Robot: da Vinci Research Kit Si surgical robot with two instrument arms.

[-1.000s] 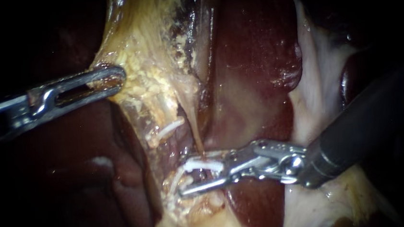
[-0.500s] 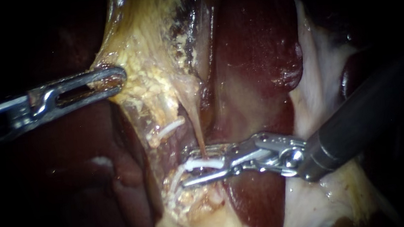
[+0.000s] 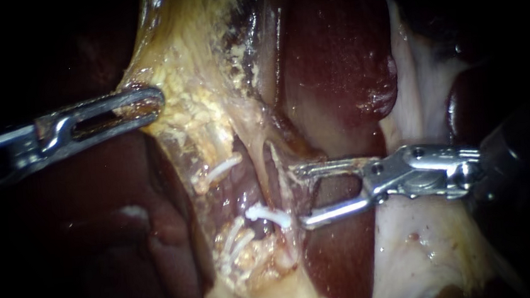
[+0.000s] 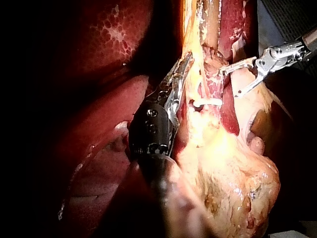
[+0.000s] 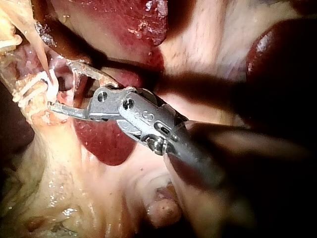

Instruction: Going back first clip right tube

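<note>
Coming in from the left, the left instrument point(image 3: 142, 106) was clenched on the edge of the yellow tissue point(image 3: 192, 110), with both jaws pressed flat against it. Lower and further right, a white clip point(image 3: 269, 215) sat across a thin tube point(image 5: 37, 44). Just right of the clip stood the right instrument point(image 3: 298, 197), its jaws released with a clear gap between them and nothing held. Its lower jaw tip lay close by the clip's end, though whether they touched was hard to tell. Dark red liver point(image 3: 333, 55) showed above and behind those jaws.
</note>
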